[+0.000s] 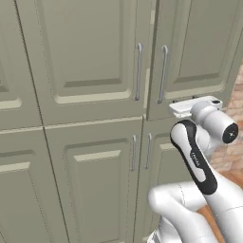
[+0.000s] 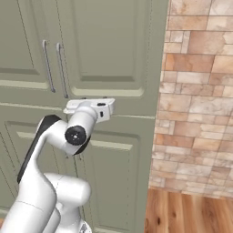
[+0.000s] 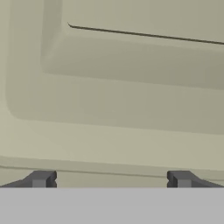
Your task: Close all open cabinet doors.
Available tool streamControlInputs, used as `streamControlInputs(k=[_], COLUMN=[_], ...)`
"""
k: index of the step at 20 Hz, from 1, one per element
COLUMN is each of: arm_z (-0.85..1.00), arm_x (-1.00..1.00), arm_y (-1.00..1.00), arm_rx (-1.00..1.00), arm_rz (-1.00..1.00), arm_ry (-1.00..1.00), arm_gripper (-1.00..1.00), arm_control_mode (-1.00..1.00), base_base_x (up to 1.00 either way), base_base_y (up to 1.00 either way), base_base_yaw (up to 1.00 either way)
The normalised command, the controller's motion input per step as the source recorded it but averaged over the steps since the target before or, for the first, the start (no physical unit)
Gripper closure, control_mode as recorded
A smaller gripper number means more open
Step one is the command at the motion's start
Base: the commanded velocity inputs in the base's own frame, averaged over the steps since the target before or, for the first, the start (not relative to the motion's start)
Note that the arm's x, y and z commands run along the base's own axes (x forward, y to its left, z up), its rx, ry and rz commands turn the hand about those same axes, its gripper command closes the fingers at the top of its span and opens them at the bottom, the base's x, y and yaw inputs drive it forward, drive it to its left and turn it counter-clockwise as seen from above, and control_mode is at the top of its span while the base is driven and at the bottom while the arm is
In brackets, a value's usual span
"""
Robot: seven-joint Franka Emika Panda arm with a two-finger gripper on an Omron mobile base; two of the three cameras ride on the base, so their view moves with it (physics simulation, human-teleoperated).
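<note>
Tall sage cabinet doors with silver bar handles stand in front of me. The upper right door (image 1: 199, 47) (image 2: 113, 45) stands slightly ajar, its handle edge (image 1: 163, 73) proud of the neighbouring upper left door (image 1: 85, 52). My gripper (image 1: 184, 108) (image 2: 93, 107) is right at that door's bottom rail, close to the face. In the hand view the gripper (image 3: 110, 179) is open, its fingertips (image 3: 41, 179) far apart with nothing between them, facing the door's recessed panel (image 3: 131, 57). The two lower doors (image 1: 99, 180) look flush.
A brick wall (image 2: 200, 91) runs to the right of the cabinets, over a wooden floor (image 2: 191, 211). My own arm (image 1: 194, 156) rises close in front of the lower right door (image 1: 161, 166).
</note>
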Motion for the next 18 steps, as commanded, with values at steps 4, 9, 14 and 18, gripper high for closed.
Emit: streamControlInputs(k=[4,9,14,18], arm_z=[0.00,0.00,0.00,0.00], arm_x=[0.23,0.21,0.22,0.18], arm_y=[0.00,0.00,0.00,0.00], arm_rx=[0.00,0.00,0.00,0.00], arm_rz=[-0.01,0.00,0.00,0.00], arm_ry=[0.00,0.00,0.00,0.00], arm_gripper=[-1.00,-1.00,-1.00,-1.00], arm_control_mode=[-1.00,-1.00,-1.00,-1.00], base_base_x=[0.00,0.00,0.00,0.00], base_base_y=[0.00,0.00,0.00,0.00], base_base_yaw=[0.00,0.00,0.00,0.00])
